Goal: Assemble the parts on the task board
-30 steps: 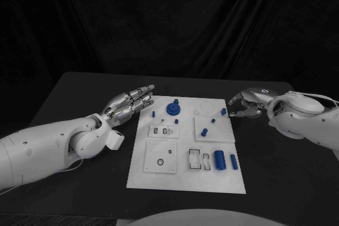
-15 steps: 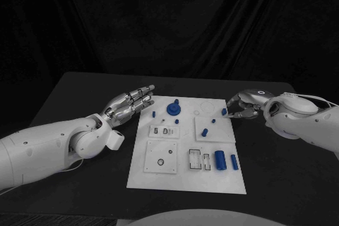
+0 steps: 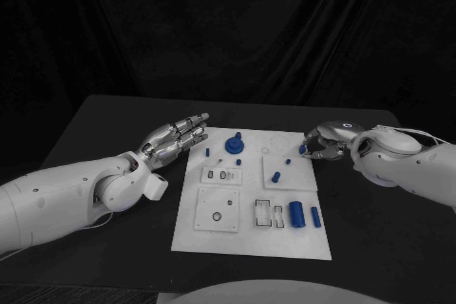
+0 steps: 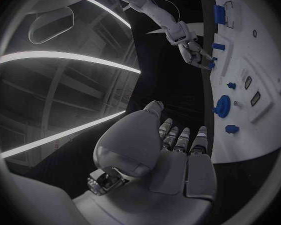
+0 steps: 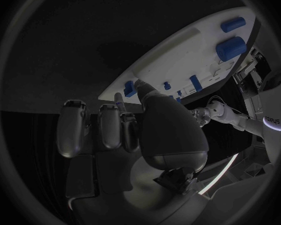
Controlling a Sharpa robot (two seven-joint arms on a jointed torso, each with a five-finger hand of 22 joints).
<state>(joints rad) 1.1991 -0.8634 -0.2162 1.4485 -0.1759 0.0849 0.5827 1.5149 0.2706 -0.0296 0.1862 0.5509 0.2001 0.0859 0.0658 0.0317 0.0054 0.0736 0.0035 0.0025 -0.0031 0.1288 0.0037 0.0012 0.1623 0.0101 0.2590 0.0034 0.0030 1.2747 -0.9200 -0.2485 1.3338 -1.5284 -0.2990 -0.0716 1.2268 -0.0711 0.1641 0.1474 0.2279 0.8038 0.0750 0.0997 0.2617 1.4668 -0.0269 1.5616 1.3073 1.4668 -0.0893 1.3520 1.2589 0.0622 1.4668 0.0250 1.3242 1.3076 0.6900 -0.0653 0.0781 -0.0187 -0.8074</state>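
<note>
The white task board (image 3: 252,241) lies mid-table with blue parts on it: a round toothed piece (image 3: 232,146), short pegs (image 3: 275,177) and two cylinders (image 3: 296,215) near its right edge. My right hand (image 3: 321,146) sits at the board's far right edge. Its thumb and a finger are on either side of a small blue part (image 3: 302,148) that stands on the board; the same part (image 5: 129,88) lies by my thumb tip in the right wrist view. My left hand (image 3: 176,140) hovers by the board's far left corner, fingers stretched out and apart, holding nothing.
Recessed slots and white inset plates (image 3: 217,212) take up the board's near half. Black table (image 3: 105,119) surrounds the board, with bare room behind it and at both sides. In the left wrist view the board (image 4: 265,85) runs past my left hand (image 4: 172,150).
My right hand has slid a little to the left, bringing its fingers in around the small blue part. The left hand and the parts have stayed put.
</note>
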